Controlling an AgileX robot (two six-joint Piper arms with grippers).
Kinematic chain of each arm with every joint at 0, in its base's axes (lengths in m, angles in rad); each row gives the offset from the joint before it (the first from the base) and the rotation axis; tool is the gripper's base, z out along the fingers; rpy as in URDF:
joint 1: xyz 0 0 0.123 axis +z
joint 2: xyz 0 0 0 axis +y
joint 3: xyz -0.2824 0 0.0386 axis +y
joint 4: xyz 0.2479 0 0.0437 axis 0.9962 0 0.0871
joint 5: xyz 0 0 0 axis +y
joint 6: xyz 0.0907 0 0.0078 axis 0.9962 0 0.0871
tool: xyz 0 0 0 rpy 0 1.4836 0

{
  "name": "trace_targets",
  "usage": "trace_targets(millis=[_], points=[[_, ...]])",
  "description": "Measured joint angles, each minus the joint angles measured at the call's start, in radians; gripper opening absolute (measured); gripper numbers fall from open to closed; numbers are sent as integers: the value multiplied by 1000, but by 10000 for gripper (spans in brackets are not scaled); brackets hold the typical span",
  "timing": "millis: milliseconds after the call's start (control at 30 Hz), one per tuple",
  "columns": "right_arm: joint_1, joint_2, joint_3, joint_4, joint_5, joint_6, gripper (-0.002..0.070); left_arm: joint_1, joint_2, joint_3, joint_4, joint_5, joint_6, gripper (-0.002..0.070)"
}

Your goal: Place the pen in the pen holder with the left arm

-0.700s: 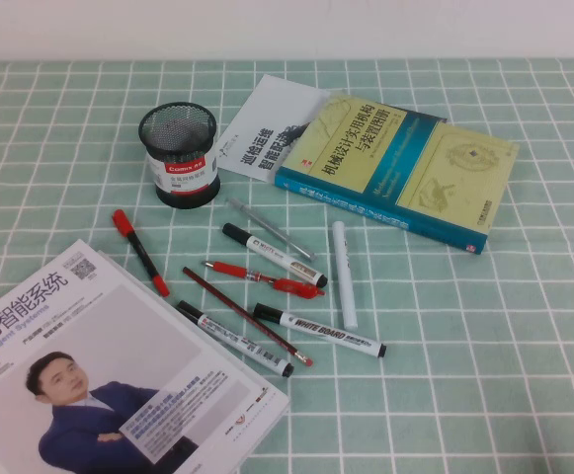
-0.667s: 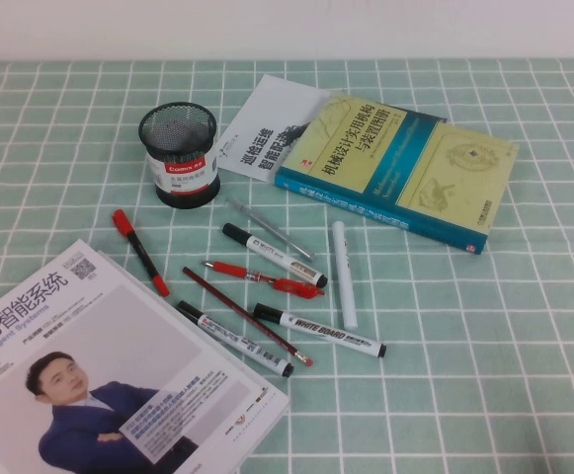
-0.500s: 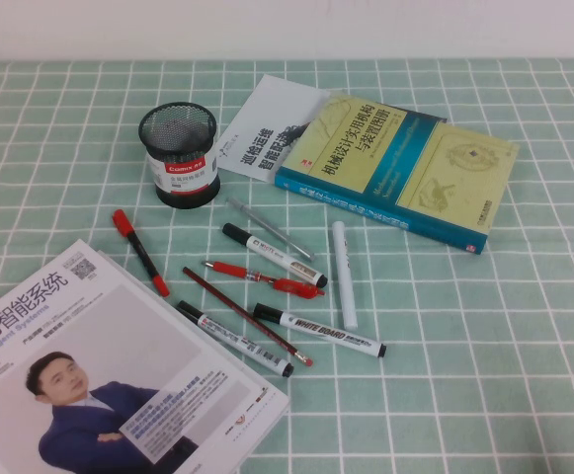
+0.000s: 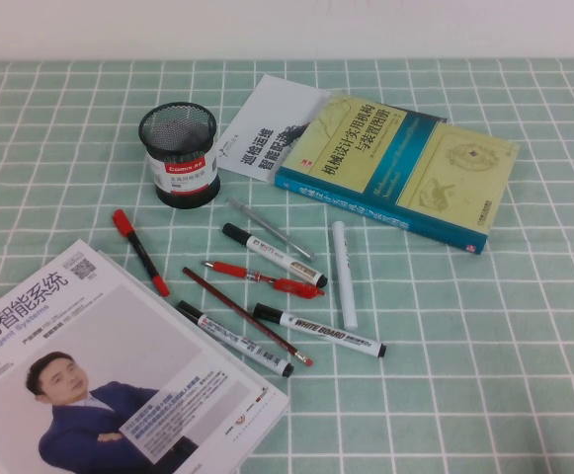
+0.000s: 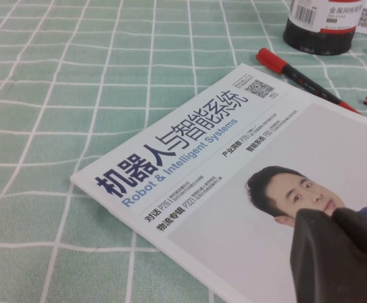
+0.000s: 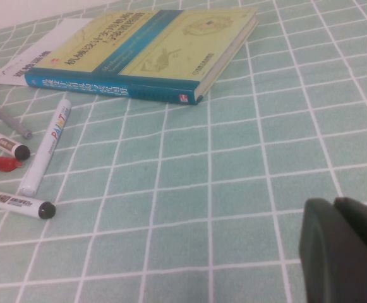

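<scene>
The pen (image 4: 139, 251), black-barrelled with a red cap, lies flat on the green checked cloth between the pen holder and the magazine; it also shows in the left wrist view (image 5: 302, 78). The pen holder (image 4: 178, 155), a black mesh cup with a red-banded white label, stands upright behind it, and its base shows in the left wrist view (image 5: 325, 28). Neither arm shows in the high view. My left gripper (image 5: 333, 218) hangs shut and empty over the magazine cover. My right gripper (image 6: 335, 208) is shut and empty over bare cloth, right of the markers.
A magazine (image 4: 99, 365) fills the front left corner. A teal and yellow book (image 4: 395, 163) and a white booklet (image 4: 267, 123) lie at the back. Several markers, an all-red pen (image 4: 262, 278) and a pencil (image 4: 247, 316) lie scattered in the middle.
</scene>
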Motion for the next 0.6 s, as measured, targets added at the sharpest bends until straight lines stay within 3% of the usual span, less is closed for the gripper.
trace_targets(millis=[600], points=[[0, 0, 0, 0, 0, 0, -20, 0, 0, 0, 20, 0, 11, 0]])
